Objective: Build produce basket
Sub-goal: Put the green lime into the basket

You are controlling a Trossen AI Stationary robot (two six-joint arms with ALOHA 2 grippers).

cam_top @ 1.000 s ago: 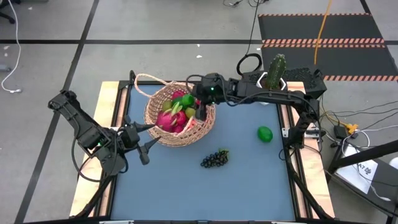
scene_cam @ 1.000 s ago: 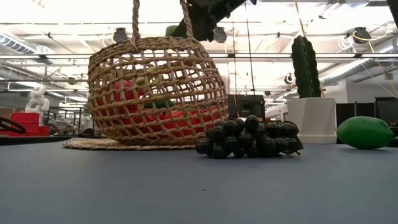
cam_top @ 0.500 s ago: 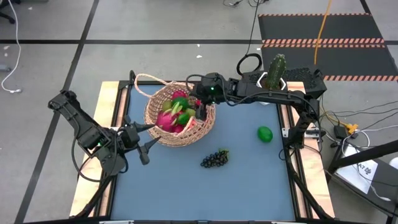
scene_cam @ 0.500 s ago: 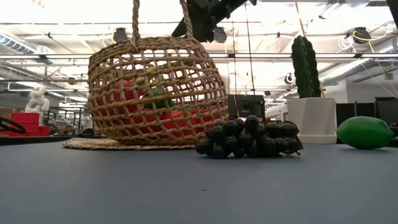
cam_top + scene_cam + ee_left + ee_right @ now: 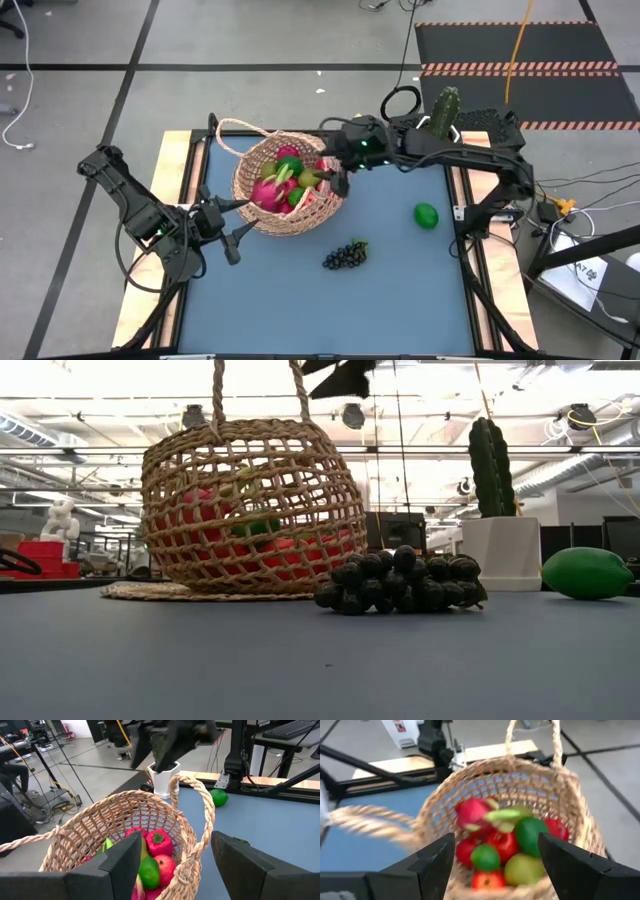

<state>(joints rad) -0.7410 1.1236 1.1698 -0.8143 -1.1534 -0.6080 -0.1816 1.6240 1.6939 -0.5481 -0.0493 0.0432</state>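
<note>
Basket point(image 5: 288, 190) holding fruit point(image 5: 285, 180) stands on the table point(image 5: 400, 290), slightly left of centre. Right claw point(image 5: 338, 182), released and empty, hangs at its rim; left claw point(image 5: 232, 225), spread, flanks its near side. Grapes point(image 5: 345, 256) and lime point(image 5: 426, 215) lie outside.

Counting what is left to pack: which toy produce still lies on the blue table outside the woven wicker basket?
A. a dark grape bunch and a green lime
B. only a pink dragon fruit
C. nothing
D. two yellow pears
A: the dark grape bunch and the green lime lie on the blue table, apart from the tan woven wicker basket.
</note>
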